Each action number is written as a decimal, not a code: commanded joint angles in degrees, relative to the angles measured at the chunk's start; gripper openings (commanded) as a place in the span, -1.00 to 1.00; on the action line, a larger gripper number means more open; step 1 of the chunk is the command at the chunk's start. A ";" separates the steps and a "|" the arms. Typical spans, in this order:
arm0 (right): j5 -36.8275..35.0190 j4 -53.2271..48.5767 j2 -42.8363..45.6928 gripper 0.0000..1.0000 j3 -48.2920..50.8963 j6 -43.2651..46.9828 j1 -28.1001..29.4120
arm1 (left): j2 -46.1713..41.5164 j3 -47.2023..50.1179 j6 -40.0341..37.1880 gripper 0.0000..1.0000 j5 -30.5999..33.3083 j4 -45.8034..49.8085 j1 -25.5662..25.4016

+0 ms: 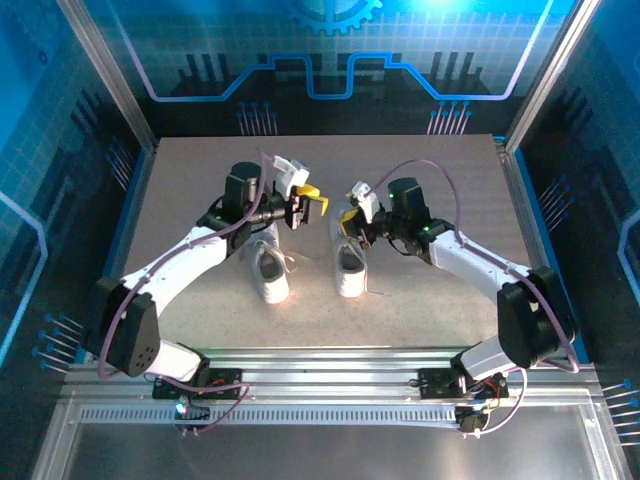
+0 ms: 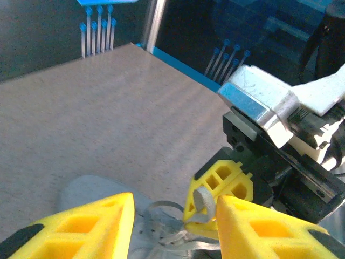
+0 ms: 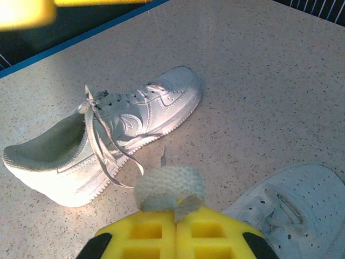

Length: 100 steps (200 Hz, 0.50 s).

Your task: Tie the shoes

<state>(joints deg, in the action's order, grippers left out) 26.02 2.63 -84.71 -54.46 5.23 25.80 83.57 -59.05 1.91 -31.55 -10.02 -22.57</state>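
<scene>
White, soft and light, the lace (image 3: 170, 189) sits clamped in my right gripper (image 3: 175, 233) above the shoes (image 1: 268, 272) at mid-table (image 1: 180, 200), my left gripper (image 2: 172, 232) spread apart near it; I'd pinch the flat loop.
</scene>
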 commanded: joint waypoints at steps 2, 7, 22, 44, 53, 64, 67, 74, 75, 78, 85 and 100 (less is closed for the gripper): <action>1.36 1.70 1.38 -1.00 -0.12 1.79 -0.25 | 2.46 -0.99 4.10 -0.10 -5.70 -3.33 -0.71; 1.31 1.72 1.39 -1.00 -0.16 1.84 -0.24 | 3.08 -1.51 3.77 -0.10 -5.80 -2.73 -1.09; 1.07 1.61 1.39 -1.00 -0.25 1.80 -0.25 | 4.89 -2.79 2.85 -0.09 -5.90 -1.27 -2.10; 0.84 1.50 1.38 -1.00 -0.39 1.75 -0.25 | 7.00 -3.65 2.70 -0.06 -5.80 -1.32 -3.15; 0.95 1.46 1.39 -1.00 -0.38 1.73 -0.24 | 7.67 -4.16 2.64 -0.03 -5.80 -1.16 -3.49; 1.04 1.17 1.30 -1.00 -0.52 1.75 -0.25 | 8.50 -4.86 2.27 -0.02 -5.80 -0.52 -3.87; 1.05 1.13 1.30 -1.00 -0.56 1.76 -0.18 | 8.71 -5.09 2.15 -0.02 -5.73 -0.28 -3.96; 1.13 0.92 1.21 -1.00 -0.69 1.87 -0.24 | 9.25 -5.60 1.73 -0.02 -5.44 0.51 -4.14; 1.14 0.90 1.21 -1.00 -0.72 1.92 -0.28 | 9.33 -5.71 1.67 -0.02 -5.36 0.65 -4.19; 1.18 0.84 1.21 -1.00 -0.69 1.89 -0.23 | 9.52 -5.87 1.55 -0.02 -5.22 0.96 -4.21; 1.24 0.78 1.13 -1.00 -0.82 2.05 -0.23 | 9.87 -6.28 1.35 -0.04 -5.10 1.43 -4.40; 1.32 0.51 1.03 -1.00 -0.97 2.15 -0.23 | 10.77 -6.97 1.36 -0.22 -5.60 1.77 -4.55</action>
<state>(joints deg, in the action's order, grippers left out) 26.00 2.61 -84.71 -54.46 6.28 25.80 93.01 -63.13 4.38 -35.46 -9.78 -26.63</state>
